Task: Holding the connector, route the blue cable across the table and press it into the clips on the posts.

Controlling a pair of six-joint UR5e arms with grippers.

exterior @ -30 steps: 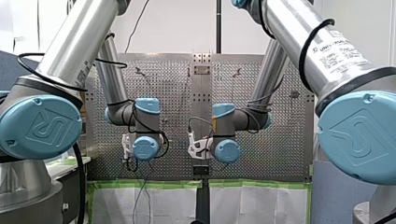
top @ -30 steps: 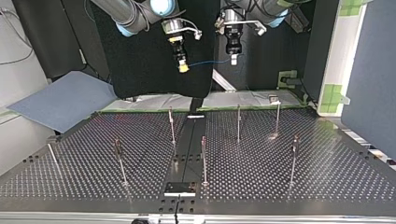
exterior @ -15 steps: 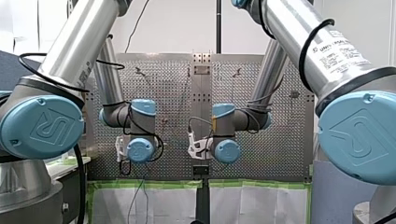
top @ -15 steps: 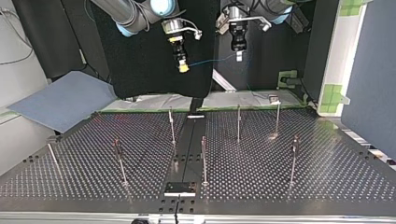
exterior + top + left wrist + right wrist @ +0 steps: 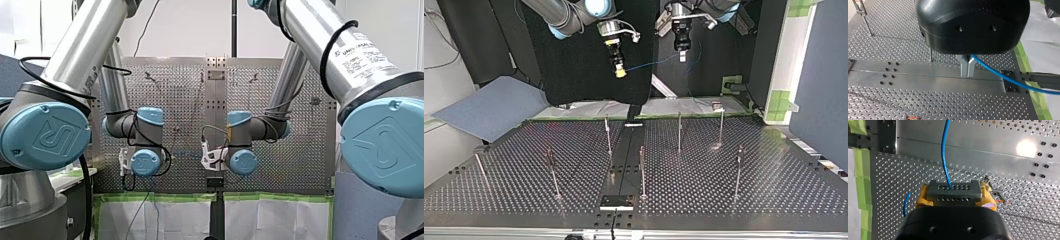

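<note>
In the right wrist view a grey connector sits clamped between yellow pads, and the blue cable leaves it ahead over the table. My right gripper hangs at the top view's middle, shut on that connector. My left gripper is higher and to its right. Its metal fingers are shut on the blue cable, which trails off beside them. The cable spans between the two grippers above the table's far edge. Thin posts with clips stand on the perforated table.
More posts stand spread over the table. A grey sheet lies at the top view's left. Green-taped white paper borders the far edge. A dark plate sits near the front edge.
My left gripper has moved down and toward the top view's right with the cable in it, drawing the span longer. My right gripper has stayed in place.
</note>
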